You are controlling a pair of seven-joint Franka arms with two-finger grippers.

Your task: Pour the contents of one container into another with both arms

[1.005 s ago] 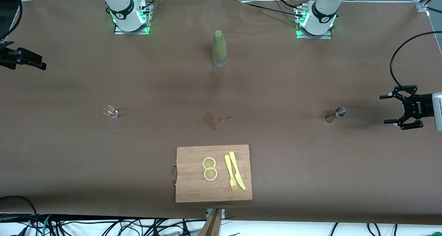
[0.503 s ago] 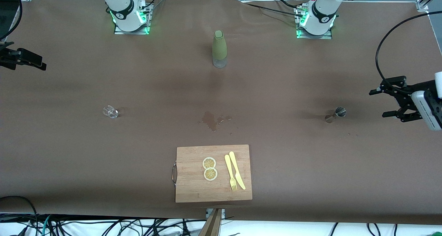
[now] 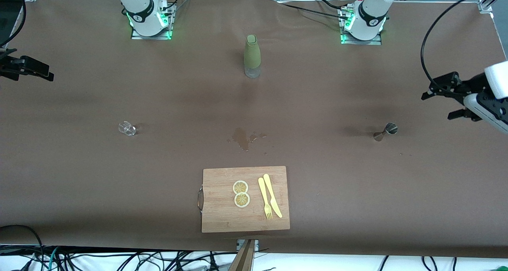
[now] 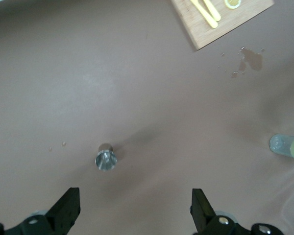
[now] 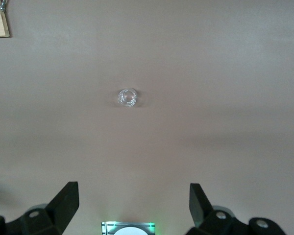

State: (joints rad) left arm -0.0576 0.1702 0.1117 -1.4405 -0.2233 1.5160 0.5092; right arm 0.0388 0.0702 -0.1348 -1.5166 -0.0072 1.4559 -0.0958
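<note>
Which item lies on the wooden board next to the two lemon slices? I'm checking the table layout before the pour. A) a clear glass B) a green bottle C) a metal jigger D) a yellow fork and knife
D: the yellow fork and knife lie side by side on the wooden board, beside the lemon slices; the other items stand on the table off the board.

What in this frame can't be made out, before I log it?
- Contents of the small glass and the metal jigger: too small in every view.
- Fill level of the green bottle: its sleeve hides it in the front view; the left wrist view's edge crops it.
- Right gripper: the arm it hangs from is cut off by the front view's edge.
</note>
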